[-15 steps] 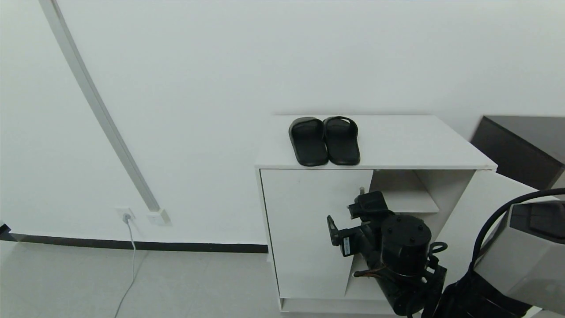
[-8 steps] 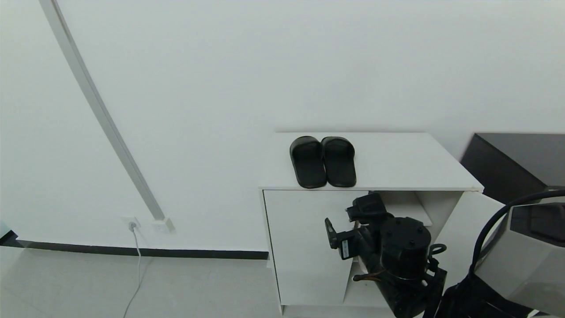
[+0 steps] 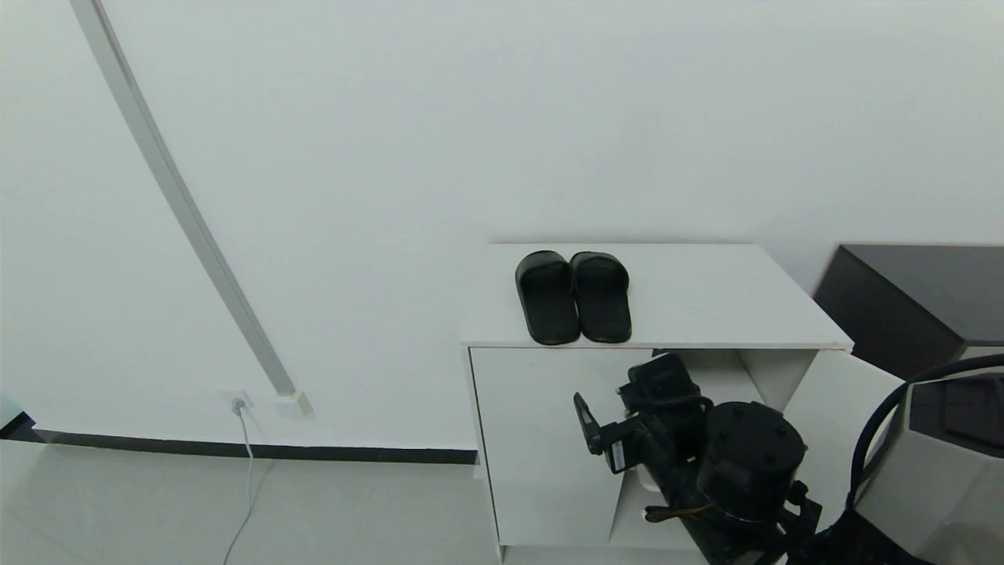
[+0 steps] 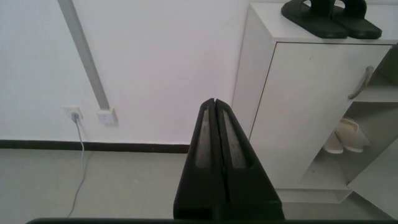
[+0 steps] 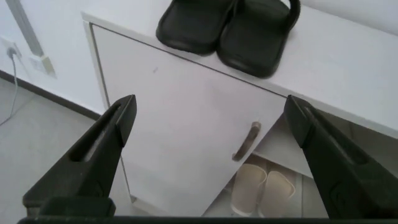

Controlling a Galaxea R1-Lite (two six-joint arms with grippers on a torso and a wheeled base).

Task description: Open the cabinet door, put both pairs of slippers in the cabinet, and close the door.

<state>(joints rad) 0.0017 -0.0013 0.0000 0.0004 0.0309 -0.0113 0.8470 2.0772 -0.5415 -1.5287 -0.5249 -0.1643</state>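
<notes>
- I see the black slippers point(image 3: 573, 298) side by side and touching on top of the white cabinet point(image 3: 706, 298), toward its left end, heels at the front edge.
- They are plain matte slides, each with one broad strap.
- A cream pair point(image 5: 261, 190) lies side by side on a lower shelf inside the cabinet.
- The left door point(image 3: 541, 439) is shut, its handle point(image 5: 245, 142) at the inner edge; the right door point(image 3: 831, 424) stands swung open.
- Left jaws are pressed together, off to the cabinet's left.
- Right jaws are spread wide with nothing between them, in front of the cabinet.
</notes>
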